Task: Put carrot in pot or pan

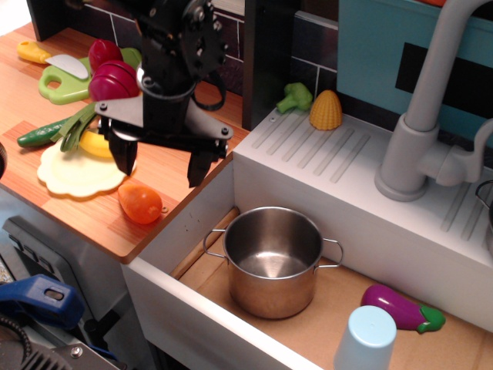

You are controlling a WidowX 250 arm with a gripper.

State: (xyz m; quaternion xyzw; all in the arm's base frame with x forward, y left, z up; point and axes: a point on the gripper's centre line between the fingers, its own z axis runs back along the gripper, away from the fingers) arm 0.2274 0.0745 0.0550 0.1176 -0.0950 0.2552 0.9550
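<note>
The carrot [140, 203], a small glossy orange-red toy, lies on the wooden counter near its front edge. The shiny steel pot [273, 260] with two wire loop handles stands empty in the sink basin, to the right of the carrot and lower. My black gripper [158, 164] hangs above the counter, just above and slightly behind the carrot. Its two fingers are spread wide with nothing between them. One finger [123, 156] is over the pale plate, the other finger [199, 166] is near the counter's right edge.
A pale yellow plate [77, 173], a banana [98, 144], green utensils [54, 129] and red and green toys [108, 73] lie on the counter's left. An eggplant [400, 307] and a pale blue cup [365, 339] are in the sink. Broccoli [296, 97], corn [326, 109] and a grey faucet [431, 116] sit behind.
</note>
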